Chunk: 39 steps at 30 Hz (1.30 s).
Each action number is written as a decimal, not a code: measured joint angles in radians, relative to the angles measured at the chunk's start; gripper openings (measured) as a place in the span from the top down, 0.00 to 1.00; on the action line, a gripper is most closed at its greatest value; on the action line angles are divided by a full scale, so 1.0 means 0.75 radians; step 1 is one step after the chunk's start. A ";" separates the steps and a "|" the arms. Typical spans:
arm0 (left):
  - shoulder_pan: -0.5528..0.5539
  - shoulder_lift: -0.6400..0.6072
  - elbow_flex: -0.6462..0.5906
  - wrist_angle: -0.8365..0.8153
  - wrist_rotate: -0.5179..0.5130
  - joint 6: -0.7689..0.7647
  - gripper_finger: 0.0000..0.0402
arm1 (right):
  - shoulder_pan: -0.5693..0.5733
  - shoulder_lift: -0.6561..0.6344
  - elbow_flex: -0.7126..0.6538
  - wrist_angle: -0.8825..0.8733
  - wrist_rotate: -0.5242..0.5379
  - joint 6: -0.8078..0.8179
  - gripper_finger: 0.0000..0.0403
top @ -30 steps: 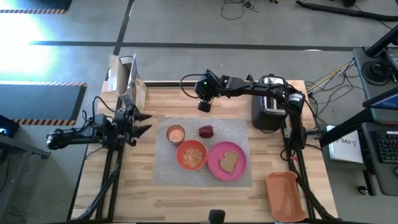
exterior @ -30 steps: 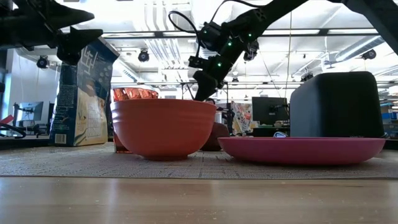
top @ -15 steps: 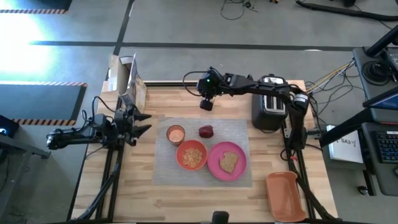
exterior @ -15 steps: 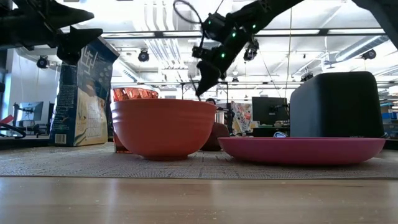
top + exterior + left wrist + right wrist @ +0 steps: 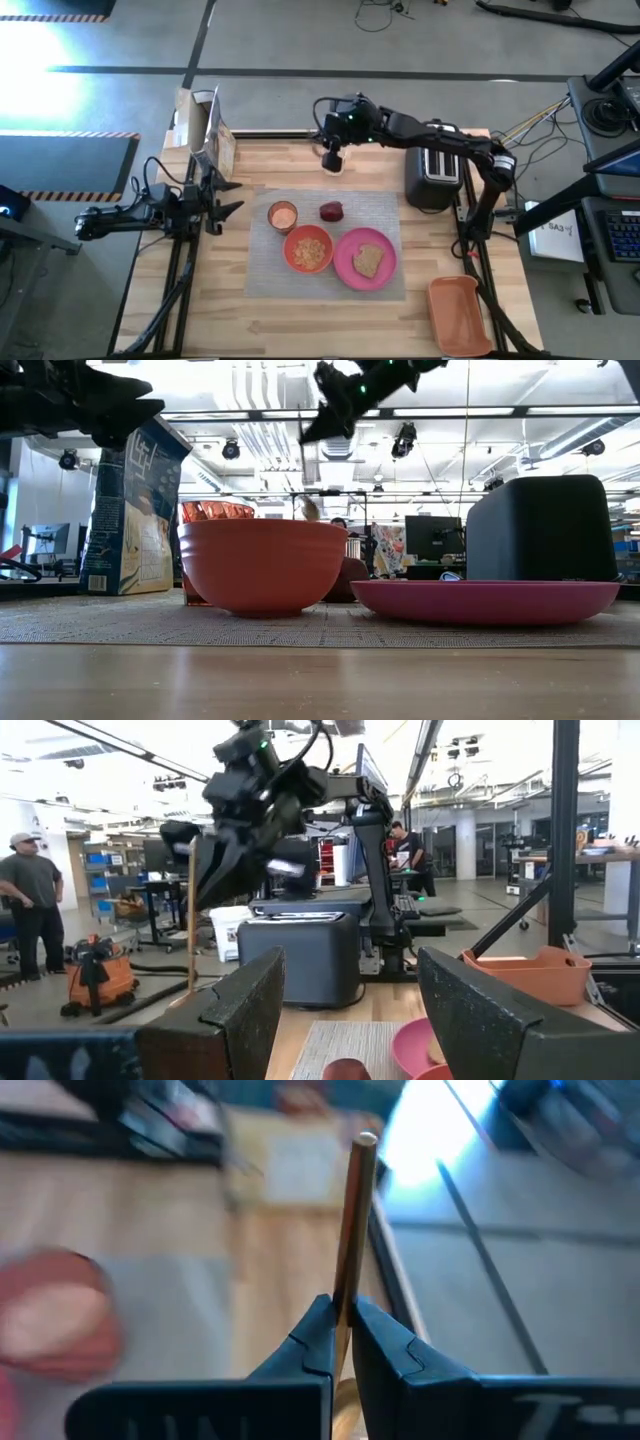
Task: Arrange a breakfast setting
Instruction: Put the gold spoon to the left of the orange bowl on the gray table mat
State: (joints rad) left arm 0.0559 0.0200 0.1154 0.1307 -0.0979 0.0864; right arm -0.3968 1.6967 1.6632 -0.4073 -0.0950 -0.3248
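On the grey placemat (image 5: 385,215) stand the pink plate (image 5: 347,270) with the toast (image 5: 368,260), the orange bowl (image 5: 309,249), the orange cup (image 5: 283,215) and the red apple (image 5: 332,211). My right gripper (image 5: 333,160) hangs high over the table's far side, shut on the gold spoon (image 5: 304,475). The spoon shows as a thin upright line in the left wrist view (image 5: 190,920). My left gripper (image 5: 226,196) waits open at the table's left edge, nothing between its fingers (image 5: 245,1010). My right gripper pinches the spoon's thin handle (image 5: 343,1295) between its two fingertips. A long stretch of handle runs out past the fingertips to a rounded end (image 5: 365,1142). A wider gold part (image 5: 345,1400) shows just behind them. The spoon hangs about upright below the gripper, clear of the table.
A black-and-silver toaster (image 5: 432,175) stands at the far right, under my right arm. An orange tray (image 5: 460,315) lies at the near right corner. A cereal box (image 5: 205,135) stands at the far left corner. Bare wood lies along the near edge.
My right gripper has risen well above the table and drifted a little toward the far edge. The spoon has come up with it and now hangs in the air behind the bowl in the low view.
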 joint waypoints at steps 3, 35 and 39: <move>-0.001 0.008 0.000 0.001 0.003 -0.001 0.47 | 0.037 -0.006 0.020 0.071 -0.115 -0.001 0.98; -0.001 0.531 0.148 0.310 0.365 0.089 0.47 | 0.303 -0.008 0.025 0.212 -0.620 -0.424 0.98; -0.001 0.636 0.213 0.265 0.489 0.106 0.47 | 0.305 -0.008 0.025 0.165 -0.722 -0.457 0.98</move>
State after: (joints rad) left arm 0.0555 0.4970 0.2749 0.3294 0.2690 0.1661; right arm -0.1680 1.6909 1.6817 -0.2832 -0.6367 -0.6675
